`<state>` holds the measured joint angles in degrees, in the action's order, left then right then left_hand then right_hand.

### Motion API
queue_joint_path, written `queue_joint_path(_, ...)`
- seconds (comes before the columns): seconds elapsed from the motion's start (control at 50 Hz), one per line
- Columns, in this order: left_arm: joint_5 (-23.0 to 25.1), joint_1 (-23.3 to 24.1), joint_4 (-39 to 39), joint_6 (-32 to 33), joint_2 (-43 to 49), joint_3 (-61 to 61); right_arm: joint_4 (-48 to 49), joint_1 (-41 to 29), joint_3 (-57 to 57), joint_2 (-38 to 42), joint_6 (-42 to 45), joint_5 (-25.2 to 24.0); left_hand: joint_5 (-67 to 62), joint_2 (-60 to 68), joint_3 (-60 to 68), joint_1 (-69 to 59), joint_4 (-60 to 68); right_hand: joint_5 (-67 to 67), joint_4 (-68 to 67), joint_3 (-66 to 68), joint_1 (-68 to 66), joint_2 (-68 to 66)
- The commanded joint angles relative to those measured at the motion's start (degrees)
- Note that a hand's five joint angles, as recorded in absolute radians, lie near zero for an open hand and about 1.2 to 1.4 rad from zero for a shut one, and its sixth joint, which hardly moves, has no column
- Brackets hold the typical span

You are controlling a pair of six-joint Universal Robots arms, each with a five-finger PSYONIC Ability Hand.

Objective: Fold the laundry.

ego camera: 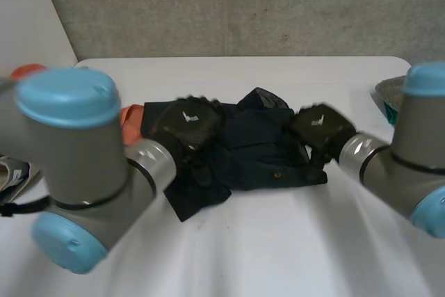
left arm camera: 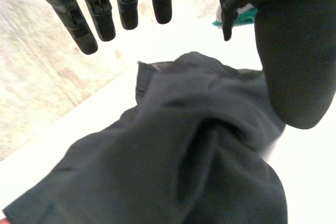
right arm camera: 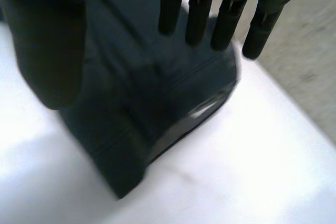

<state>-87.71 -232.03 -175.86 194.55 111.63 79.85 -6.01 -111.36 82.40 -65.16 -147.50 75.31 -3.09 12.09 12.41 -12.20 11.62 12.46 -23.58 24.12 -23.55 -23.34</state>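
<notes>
Left hand relaxed, fingers straight, over dark garment at its 9 o'clock end; right hand also unclenched, at 3 o'clock; white table.

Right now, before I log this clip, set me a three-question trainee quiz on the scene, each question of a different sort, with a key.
1. True or false: the dark garment lies neatly folded flat on the white table.
2. Multiple choice: the left hand has its fingers A) straight, holding nothing; B) curled round a sleeve; C) pinching a corner of cloth.
3. Fill in: the item beside the garment, on the left arm's side, is ____ in colour.

Key: 1 false, it is bunched up and creased. 2 A. 3 orange.
</notes>
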Motion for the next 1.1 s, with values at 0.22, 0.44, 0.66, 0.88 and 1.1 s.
queue_joint_path(0.22, -0.4, -12.5, 11.5, -3.1, 4.0, -12.1, -7.5, -0.9, -24.5, 9.3, -3.3, 0.3, 3.1, -2.1, -2.4, 2.2, -1.6, -6.7, 7.9, -8.4, 7.8, 7.6)
queue_joint_path(0.44, 2.7, -16.9, 15.9, -3.5, 15.6, -17.4, -7.2, -3.0, -31.1, 23.6, -1.3, -0.2, 1.6, -0.6, -0.9, 0.7, -0.1, -0.7, 1.8, -2.4, 1.8, 1.6)
queue_joint_path(0.66, 5.7, -16.6, 15.3, -1.2, 21.0, -19.6, 5.7, -3.6, -28.0, 28.6, -5.8, 0.0, -20.5, 21.5, 21.1, -21.4, 21.9, 13.9, -12.8, 12.3, -12.8, -13.1)
queue_joint_path(0.88, 5.0, -14.4, 14.8, 0.7, 15.6, -20.9, 12.6, -2.7, -23.7, 23.4, -11.0, 0.7, -66.9, 67.9, 67.6, -67.8, 68.4, 57.5, -56.4, 55.9, -56.4, -56.7)
queue_joint_path(1.1, 6.4, -12.1, 20.8, 5.7, -8.3, -18.1, -4.1, 3.2, -17.8, -1.8, -7.4, 0.5, -66.9, 67.9, 67.6, -67.8, 68.4, 57.5, -56.4, 55.9, -56.4, -56.7)
